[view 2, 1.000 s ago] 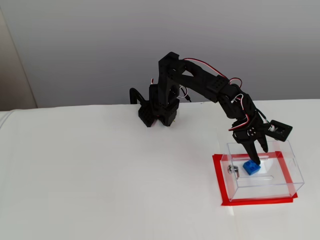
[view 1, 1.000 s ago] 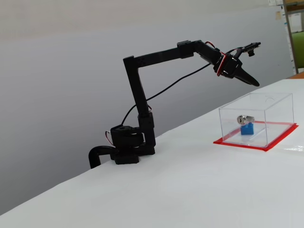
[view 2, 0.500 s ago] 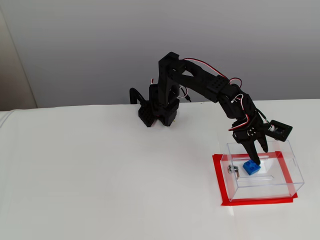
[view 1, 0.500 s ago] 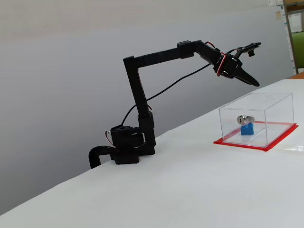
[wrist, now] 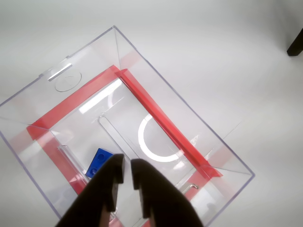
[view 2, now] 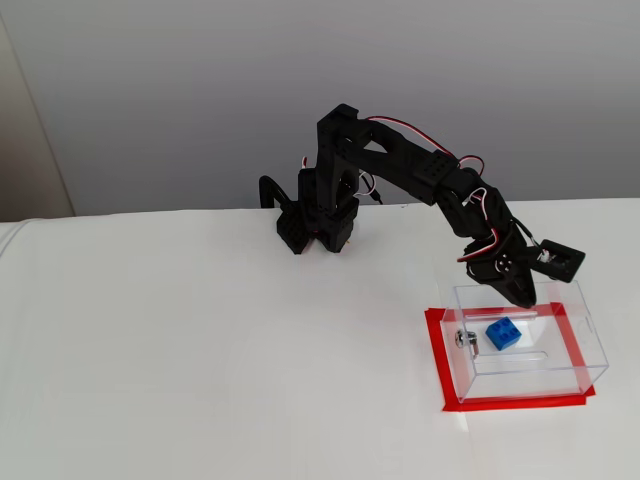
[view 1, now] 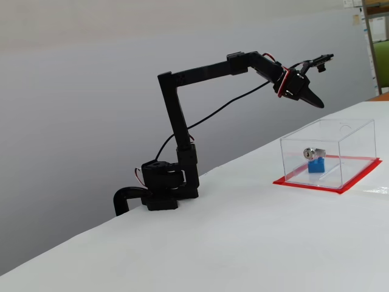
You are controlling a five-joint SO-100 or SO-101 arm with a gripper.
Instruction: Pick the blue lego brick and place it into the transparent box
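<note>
The blue lego brick (wrist: 98, 161) lies on the floor of the transparent box (wrist: 71, 80), loose and partly hidden by a finger in the wrist view. In both fixed views the brick (view 1: 315, 164) (view 2: 501, 334) rests inside the box (view 1: 355, 131) (view 2: 592, 350), near the silver lock (view 1: 312, 152). My gripper (wrist: 126, 165) hangs above the box's open top with its fingers nearly together and nothing between them. A fixed view shows the gripper (view 1: 318, 103) well above the box; the other shows the gripper (view 2: 524, 297) over the box's far rim.
The box stands on a red flat base (view 2: 436, 345) on a white table. The arm's base (view 1: 161, 191) is clamped at the table's far edge. A grey wall runs behind. Shelving (view 1: 378, 42) shows at the far right.
The fingers have come together and the gripper has stayed where it was above the box. The brick has stayed where it lies.
</note>
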